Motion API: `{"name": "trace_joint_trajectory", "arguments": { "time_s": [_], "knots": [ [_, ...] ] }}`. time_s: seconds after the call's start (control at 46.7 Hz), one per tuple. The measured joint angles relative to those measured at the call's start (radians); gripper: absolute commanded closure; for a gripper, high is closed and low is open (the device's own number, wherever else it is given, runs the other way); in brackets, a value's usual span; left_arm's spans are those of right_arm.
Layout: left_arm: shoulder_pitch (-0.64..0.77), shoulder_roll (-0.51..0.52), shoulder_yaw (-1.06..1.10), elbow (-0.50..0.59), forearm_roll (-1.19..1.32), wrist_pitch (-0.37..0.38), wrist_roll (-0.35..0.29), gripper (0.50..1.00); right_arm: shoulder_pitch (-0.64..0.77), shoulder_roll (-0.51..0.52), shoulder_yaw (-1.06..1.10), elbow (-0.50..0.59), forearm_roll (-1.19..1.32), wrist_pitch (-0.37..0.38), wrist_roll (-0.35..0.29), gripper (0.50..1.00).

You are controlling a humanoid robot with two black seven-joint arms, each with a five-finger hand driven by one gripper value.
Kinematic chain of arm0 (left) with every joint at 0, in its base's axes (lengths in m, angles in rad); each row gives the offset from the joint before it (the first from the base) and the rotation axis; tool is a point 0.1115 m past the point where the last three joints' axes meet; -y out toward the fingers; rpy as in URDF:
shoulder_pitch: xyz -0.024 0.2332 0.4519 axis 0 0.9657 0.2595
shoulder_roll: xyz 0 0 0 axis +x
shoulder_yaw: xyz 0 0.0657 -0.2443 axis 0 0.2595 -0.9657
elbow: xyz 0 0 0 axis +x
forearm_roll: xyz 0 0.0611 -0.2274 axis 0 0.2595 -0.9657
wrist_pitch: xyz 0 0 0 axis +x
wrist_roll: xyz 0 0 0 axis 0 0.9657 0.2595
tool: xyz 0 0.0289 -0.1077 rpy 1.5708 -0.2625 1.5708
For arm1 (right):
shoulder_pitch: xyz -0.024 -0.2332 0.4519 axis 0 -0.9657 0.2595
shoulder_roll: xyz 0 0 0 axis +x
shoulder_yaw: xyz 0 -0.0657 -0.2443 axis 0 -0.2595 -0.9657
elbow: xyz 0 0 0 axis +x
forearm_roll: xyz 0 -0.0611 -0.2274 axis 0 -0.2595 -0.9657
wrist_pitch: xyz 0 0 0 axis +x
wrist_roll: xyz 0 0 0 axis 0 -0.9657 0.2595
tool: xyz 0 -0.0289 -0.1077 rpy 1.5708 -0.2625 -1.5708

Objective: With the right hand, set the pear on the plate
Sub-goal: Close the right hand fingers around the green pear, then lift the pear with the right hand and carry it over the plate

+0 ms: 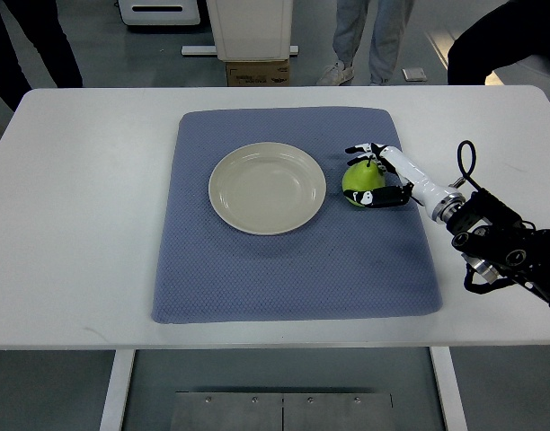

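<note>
Pear [359, 180] sits on the blue mat [293, 260], just to the right of the plate [267, 188] and not on it. It is green, upright, with its stem end up. The right hand [380, 175] is wrapped around it: the arm [500, 238] comes in from the right edge of the picture, crosses the table's edge, and ends in a white and black hand whose fingers [363, 151] curl over the far side of the fruit while the thumb [383, 198] presses along its near side. The hand is clamped on the pear, which seems to rest on the mat; I cannot tell for sure whether it is lifted.

The plate is round, cream-coloured, and lies near the middle of the mat, slightly toward the far side. Its right rim is just beside the pear, with a thin strip of mat showing between them. The mat lies flat on a white table [68, 224], covering its middle part.

The left arm does not show anywhere in the view.

Beyond the far edge of the table, legs of standing people [363, 36] show on the grey floor, next to a white cabinet [250, 27] with a cardboard box [256, 72] at its foot.
</note>
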Motion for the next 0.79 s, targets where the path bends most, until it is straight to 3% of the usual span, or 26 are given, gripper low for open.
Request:
{"name": "trace_joint_trajectory", "arguments": {
  "time_s": [0.792],
  "knots": [
    [0.0,0.0,0.0,0.0,0.0,0.0,0.0,0.5,0.065,-0.006,0.042,-0.007,0.009,0.013,0.033,1.0]
  ]
}}
